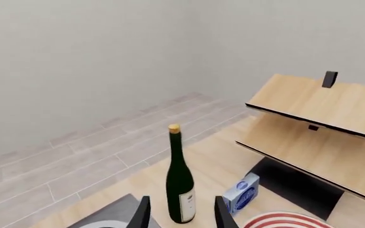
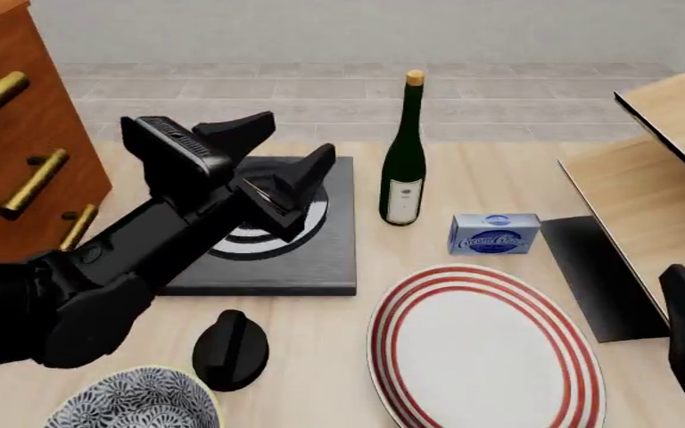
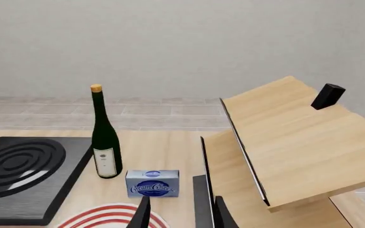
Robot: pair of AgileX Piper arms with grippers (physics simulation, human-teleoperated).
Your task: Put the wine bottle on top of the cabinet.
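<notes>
The wine bottle [image 2: 405, 152] stands upright on the table behind the plate, dark green with a tan cork and a white label; it also shows in both wrist views [image 1: 178, 180] [image 3: 105, 137]. The reddish-brown cabinet [image 2: 15, 134] with brass handles fills the far left edge of the front view. My left gripper [image 2: 301, 134] hovers open over the black hob, left of the bottle and apart from it. In the left wrist view its fingers [image 1: 140, 214] frame the bottle, which stands farther ahead. My right gripper [image 3: 179, 213] is open and empty at the near right.
A black hob plate [image 2: 318, 259] lies left of the bottle. A blue cream cheese box [image 2: 494, 234] sits to the bottle's right. A red-striped plate [image 2: 480, 352], a black knob-shaped object [image 2: 229, 349] and a patterned bowl [image 2: 135, 406] occupy the near side. A pale shelf unit [image 2: 664, 178] stands at the right.
</notes>
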